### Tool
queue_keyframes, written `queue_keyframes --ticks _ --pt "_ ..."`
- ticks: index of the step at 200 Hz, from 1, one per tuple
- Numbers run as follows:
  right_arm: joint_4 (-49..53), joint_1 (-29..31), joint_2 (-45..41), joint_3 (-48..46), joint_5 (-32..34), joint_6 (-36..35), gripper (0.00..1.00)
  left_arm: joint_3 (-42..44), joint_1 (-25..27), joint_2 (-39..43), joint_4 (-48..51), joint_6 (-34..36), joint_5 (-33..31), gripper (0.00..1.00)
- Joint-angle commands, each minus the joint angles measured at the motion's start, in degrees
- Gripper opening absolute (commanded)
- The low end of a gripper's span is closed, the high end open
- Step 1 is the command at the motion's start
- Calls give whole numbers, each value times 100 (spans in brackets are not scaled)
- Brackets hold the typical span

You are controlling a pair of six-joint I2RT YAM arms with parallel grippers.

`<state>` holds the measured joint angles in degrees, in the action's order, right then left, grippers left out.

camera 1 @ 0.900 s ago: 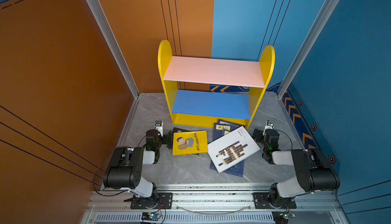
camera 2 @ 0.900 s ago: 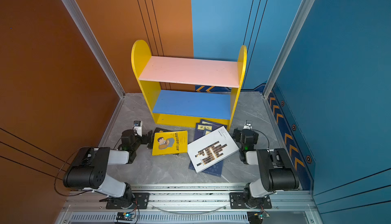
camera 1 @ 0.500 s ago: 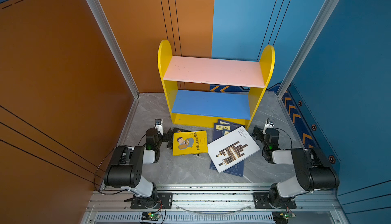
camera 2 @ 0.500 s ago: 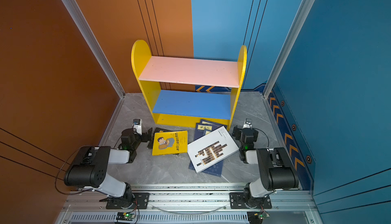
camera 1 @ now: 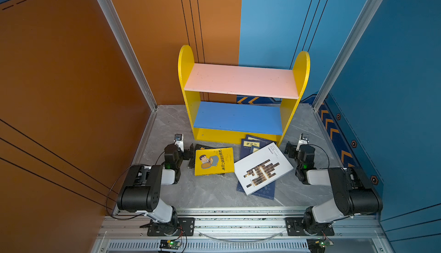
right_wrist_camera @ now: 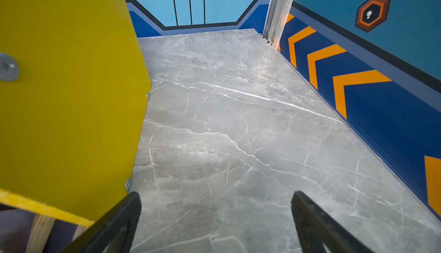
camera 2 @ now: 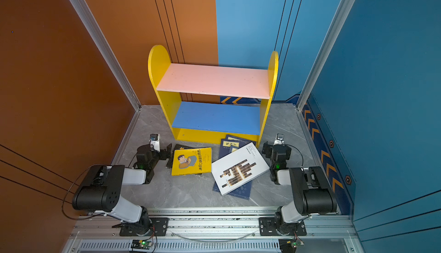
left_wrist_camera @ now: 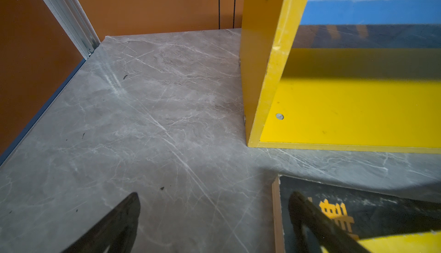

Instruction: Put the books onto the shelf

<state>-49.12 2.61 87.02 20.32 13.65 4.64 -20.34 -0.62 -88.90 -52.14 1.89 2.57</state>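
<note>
The shelf (camera 1: 290, 111) stands at the back of the floor with its pink upper board (camera 1: 241, 80) and blue lower board (camera 2: 214, 117) bare. The books lie flat in front of it: a yellow one (camera 1: 213, 161) on a black one (camera 1: 201, 147), a large white one (camera 1: 262, 168) on navy ones (camera 1: 250, 143). My left gripper (camera 1: 185, 147) is open low at the black book's (left_wrist_camera: 381, 206) corner, one finger (left_wrist_camera: 310, 216) over its cover. My right gripper (camera 1: 296, 148) is open beside the shelf's right side panel (right_wrist_camera: 71, 96), holding nothing.
Orange wall (camera 1: 71, 84) closes the left side and blue wall (camera 1: 393, 96) the right. Bare grey marble floor (left_wrist_camera: 143, 120) lies left of the shelf, and more floor (right_wrist_camera: 238, 120) to its right. A metal rail (camera 1: 238, 223) runs along the front.
Both grippers have hardly moved. The books and the shelf have not moved.
</note>
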Motion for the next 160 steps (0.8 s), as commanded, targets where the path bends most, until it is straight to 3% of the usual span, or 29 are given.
queue_keyframes --ticks 1,29,45,67,84,97,119,146,160 --pt "-133 12 78 104 -63 -62 100 -138 40 -67 -92 -101 -231 98" --pt "-55 50 -11 197 144 -36 100 -124 38 139 17 -213 -539 98" --pt "1144 56 -579 561 265 0 100 -167 41 762 552 -204 -573 98" --pt "2535 -17 -1369 1002 2 127 100 -559 53 1833 2078 -276 -551 98" --pt "3947 -28 -1800 1515 -172 739 100 -1200 108 2430 3482 -683 -627 98" --pt "5061 6 -2040 1957 -406 1547 100 -1816 203 2712 4605 -1185 -628 98" --pt "6361 217 -2359 2422 -796 2925 100 -2683 585 2960 5875 -2615 -643 98" --pt "6683 818 -2549 2516 -2091 4615 100 -3184 1580 2986 6663 -4447 -650 98" --pt "6632 1394 -2591 2550 -2160 5122 100 -3202 2278 2921 6775 -5288 -885 98"
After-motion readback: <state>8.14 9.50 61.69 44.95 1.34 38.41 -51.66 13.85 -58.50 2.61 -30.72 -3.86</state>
